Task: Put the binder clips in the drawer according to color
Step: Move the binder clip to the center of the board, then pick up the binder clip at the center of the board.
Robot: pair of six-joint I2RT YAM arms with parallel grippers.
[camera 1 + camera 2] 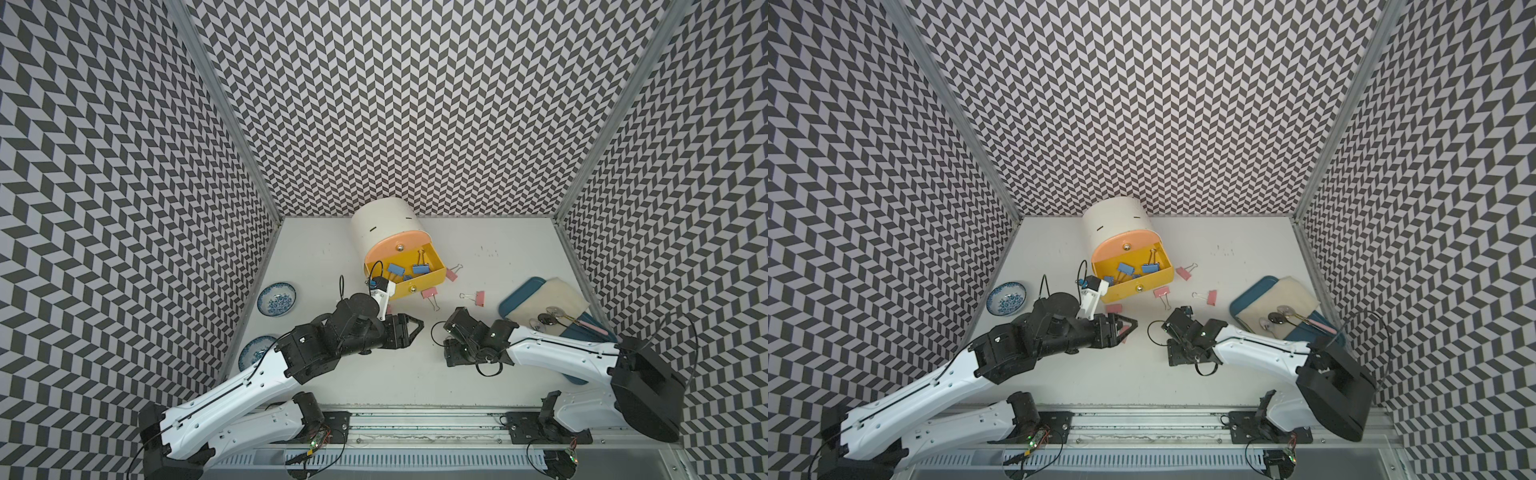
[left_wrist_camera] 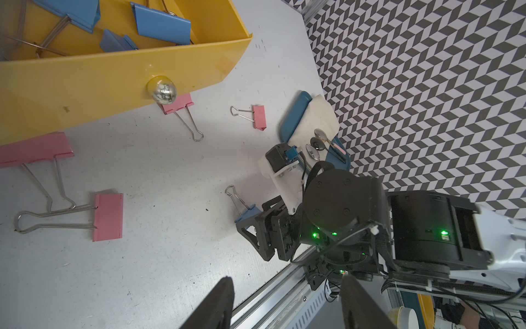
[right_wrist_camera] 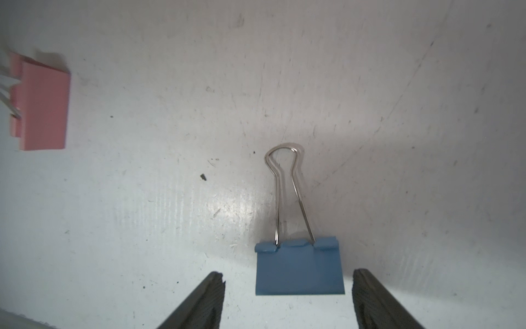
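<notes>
We see the right hand (image 3: pixel 289 273) tipped down over the bench (image 3: pixel 142 213) and released. Its two fingers stand wide apart, one on each side of a blue binder clip (image 3: pixel 299 267), and bare bench shows in both gaps, so nothing is grasped. The clip lies flat on the bench between the fingertips. Its long axis runs straight out from the hand, with the blue body nearest the hand and the silver wire handles (image 3: pixel 284 185) pointing away from it.

Ahead of this hand and off to one side lies a pink clip (image 3: pixel 42 105), well apart from the blue one. Beyond that, the left hand (image 1: pixel 415 328) points back toward the right hand. Its fingers are also spread, with nothing between them.

Off to the side of both hands stands a yellow drawer (image 1: pixel 415 282), pulled out of a cream cabinet (image 1: pixel 382 224) beneath a shut peach drawer (image 1: pixel 399 245). Several blue clips (image 1: pixel 419 268) already lie in it.

Four more pink clips lie between the hands and the drawer. Two are tucked against the drawer front (image 1: pixel 429 293), one is beside the drawer's corner (image 1: pixel 451 274), and one is near the right hand's wrist (image 1: pixel 480 298).

Alongside the right arm sits a teal tray (image 1: pixel 521 293) carrying a cream cloth (image 1: pixel 552 299) and spoons (image 1: pixel 544 320). Two patterned bowls (image 1: pixel 276 299) (image 1: pixel 253 351) sit beside the left arm.
</notes>
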